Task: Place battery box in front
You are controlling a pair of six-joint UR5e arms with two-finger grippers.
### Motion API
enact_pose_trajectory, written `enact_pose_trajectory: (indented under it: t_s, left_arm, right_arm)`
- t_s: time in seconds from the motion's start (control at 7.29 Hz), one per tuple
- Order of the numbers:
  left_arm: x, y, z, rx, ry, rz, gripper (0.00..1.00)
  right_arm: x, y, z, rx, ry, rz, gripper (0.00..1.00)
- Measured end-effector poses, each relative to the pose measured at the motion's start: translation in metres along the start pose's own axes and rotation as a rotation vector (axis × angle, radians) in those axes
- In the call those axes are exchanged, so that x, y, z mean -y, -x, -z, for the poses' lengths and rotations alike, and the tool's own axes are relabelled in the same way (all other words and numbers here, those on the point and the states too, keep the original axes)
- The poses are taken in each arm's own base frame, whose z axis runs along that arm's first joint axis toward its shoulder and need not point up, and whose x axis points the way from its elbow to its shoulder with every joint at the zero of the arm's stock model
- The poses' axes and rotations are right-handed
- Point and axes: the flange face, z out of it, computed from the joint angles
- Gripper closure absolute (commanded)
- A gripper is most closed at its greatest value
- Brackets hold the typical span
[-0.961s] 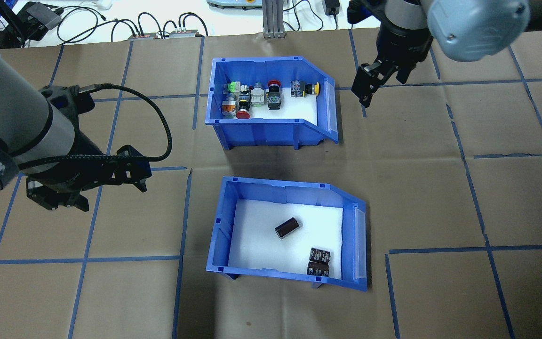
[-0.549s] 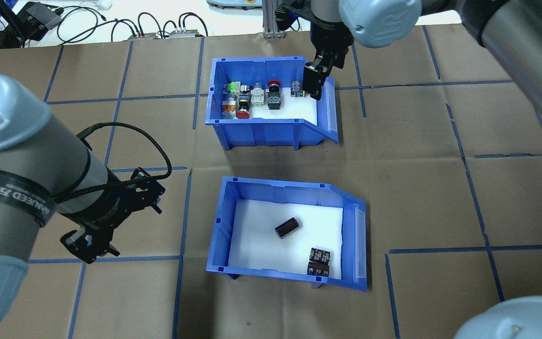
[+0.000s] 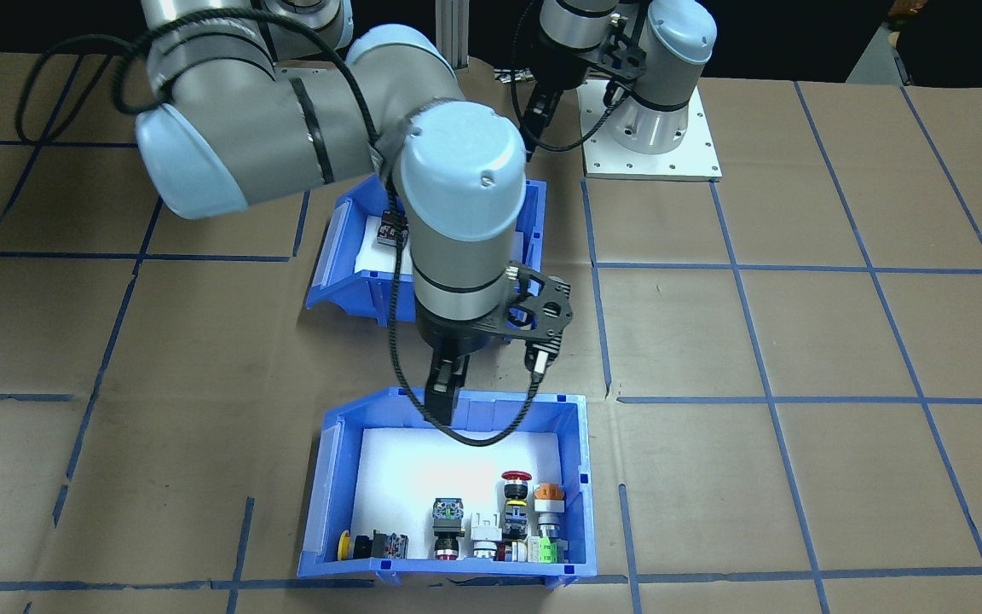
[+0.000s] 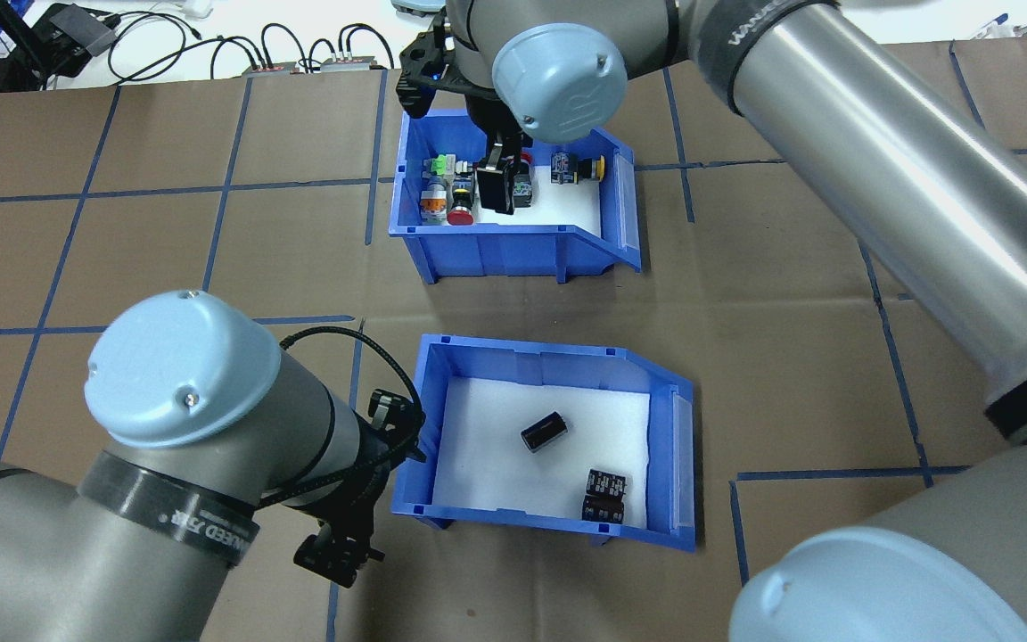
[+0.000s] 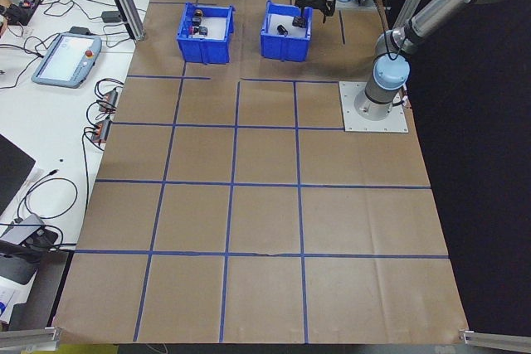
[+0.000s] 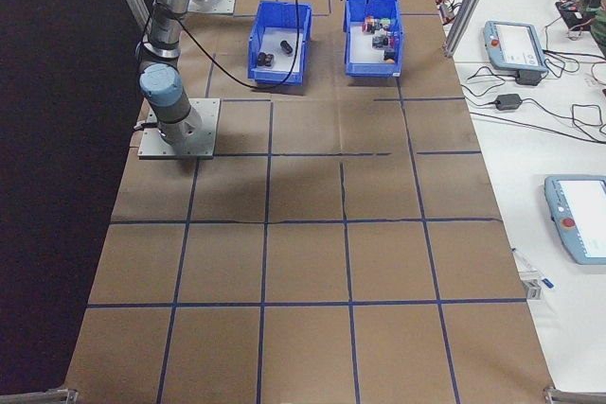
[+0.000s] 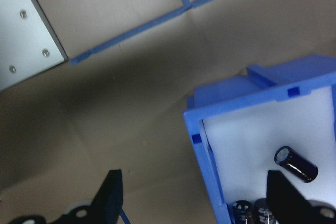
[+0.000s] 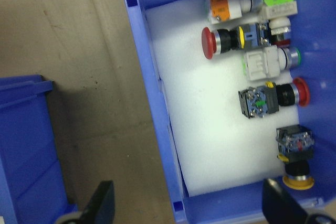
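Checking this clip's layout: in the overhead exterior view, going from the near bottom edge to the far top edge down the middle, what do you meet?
Battery box with dark cylinders → bare cardboard strip → bin of push buttons → right gripper over that bin → white bench with cables.

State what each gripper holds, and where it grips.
Nothing is held. The left gripper is open beside the battery box; the right gripper is open over the button bin.
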Motion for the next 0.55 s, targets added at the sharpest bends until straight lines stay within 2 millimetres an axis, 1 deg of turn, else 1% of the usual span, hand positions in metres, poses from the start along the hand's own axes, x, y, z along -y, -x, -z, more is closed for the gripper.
enact_pose_trajectory:
  t_s: [0.14, 0.41, 0.55]
  left_arm:
    - [-0.014, 0.004, -0.018, -0.025, 0.014, 0.036, 0.04]
    - [-0.043, 0.007, -0.059, -0.037, 0.021, 0.102, 0.04]
    - [-0.051, 0.006, -0.071, -0.032, 0.01, 0.112, 0.04]
  right_arm:
    - [0.011, 0.004, -0.016, 0.01, 0.006, 0.063, 0.0]
    - [0.019, 0.007, -0.045, 0.043, 0.024, 0.118, 0.0]
    - [0.025, 0.008, -0.064, 0.065, 0.038, 0.127, 0.01]
